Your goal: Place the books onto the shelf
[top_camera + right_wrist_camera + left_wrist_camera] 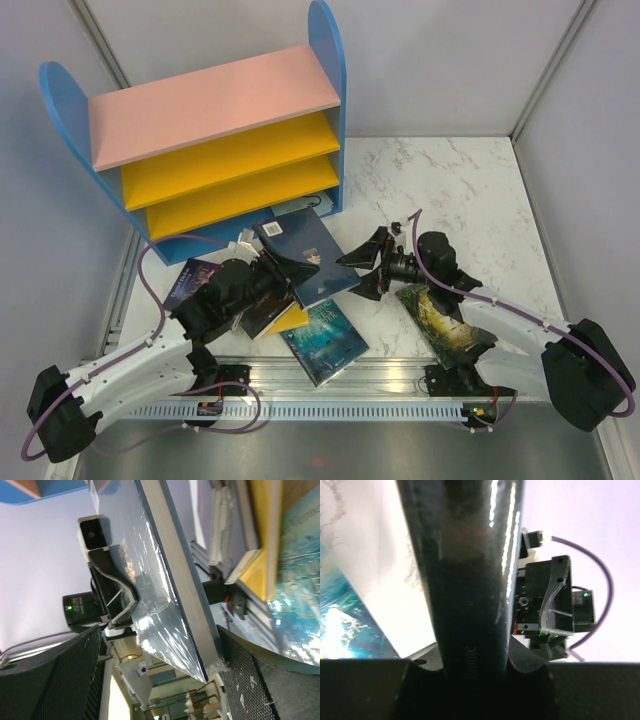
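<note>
My left gripper (281, 266) (475, 666) is shut on the left edge of a navy book (305, 252), holding it tilted above the table in front of the shelf (215, 105). In the left wrist view the dark spine (470, 570) fills the middle. My right gripper (366, 264) (157, 640) stands open at the book's right corner, its mesh pads (75, 680) on either side of the plastic-wrapped book (170, 575) without touching. More books lie flat: teal (323, 341), yellow (291, 320), purple (190, 279), and green-gold (443, 324) under the right arm.
Another thin book (298, 207) lies at the shelf's blue base. The shelf's yellow boards (230, 160) face the arms. Grey walls close in the white marble table (460, 190), and a metal rail (330, 405) runs along the near edge.
</note>
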Action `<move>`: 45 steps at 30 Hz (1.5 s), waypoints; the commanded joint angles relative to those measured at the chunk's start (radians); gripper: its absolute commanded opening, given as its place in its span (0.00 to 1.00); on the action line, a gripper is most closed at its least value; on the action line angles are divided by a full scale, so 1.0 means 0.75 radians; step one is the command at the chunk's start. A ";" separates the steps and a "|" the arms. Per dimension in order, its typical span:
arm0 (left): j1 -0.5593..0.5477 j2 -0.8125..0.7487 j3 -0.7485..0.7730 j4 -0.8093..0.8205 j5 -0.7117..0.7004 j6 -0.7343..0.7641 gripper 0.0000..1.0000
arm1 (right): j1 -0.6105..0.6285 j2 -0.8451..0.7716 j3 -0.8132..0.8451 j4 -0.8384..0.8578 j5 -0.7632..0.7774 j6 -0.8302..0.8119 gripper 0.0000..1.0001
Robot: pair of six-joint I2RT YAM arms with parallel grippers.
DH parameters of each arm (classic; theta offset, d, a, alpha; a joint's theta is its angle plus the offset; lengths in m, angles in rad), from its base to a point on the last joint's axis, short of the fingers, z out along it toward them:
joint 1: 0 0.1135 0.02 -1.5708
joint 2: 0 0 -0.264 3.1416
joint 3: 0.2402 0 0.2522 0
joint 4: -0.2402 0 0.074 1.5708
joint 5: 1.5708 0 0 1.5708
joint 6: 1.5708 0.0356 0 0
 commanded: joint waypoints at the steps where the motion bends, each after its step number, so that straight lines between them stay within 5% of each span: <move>1: 0.003 -0.057 0.003 0.303 -0.052 -0.068 0.02 | 0.067 0.024 -0.016 0.398 0.058 0.224 0.95; 8: 0.005 -0.149 -0.091 0.336 -0.084 -0.128 0.02 | 0.073 0.043 -0.082 0.669 0.148 0.402 0.81; 23: 0.003 -0.182 -0.132 0.152 -0.050 -0.142 0.02 | 0.124 0.184 0.047 0.838 0.206 0.435 0.25; 27: 0.005 -0.145 -0.128 0.125 -0.027 -0.150 0.02 | 0.128 0.198 0.055 0.828 0.191 0.396 0.00; 29: 0.005 -0.131 -0.122 0.091 -0.013 -0.150 0.03 | 0.130 0.192 0.061 0.794 0.189 0.347 0.00; 31: 0.005 -0.131 -0.097 0.003 -0.007 -0.138 0.12 | 0.128 0.166 0.069 0.657 0.189 0.266 0.00; 32: 0.005 -0.139 -0.085 -0.030 -0.007 -0.118 0.27 | 0.130 0.155 0.078 0.614 0.193 0.245 0.00; 35: 0.005 -0.196 -0.030 -0.230 -0.035 -0.071 0.49 | 0.122 0.135 0.076 0.536 0.187 0.200 0.00; 40: 0.003 -0.321 -0.003 -0.451 -0.064 -0.050 0.52 | 0.097 0.141 0.072 0.513 0.187 0.175 0.00; 45: 0.003 -0.515 -0.026 -0.607 -0.101 -0.066 0.68 | 0.073 0.149 0.102 0.450 0.165 0.096 0.00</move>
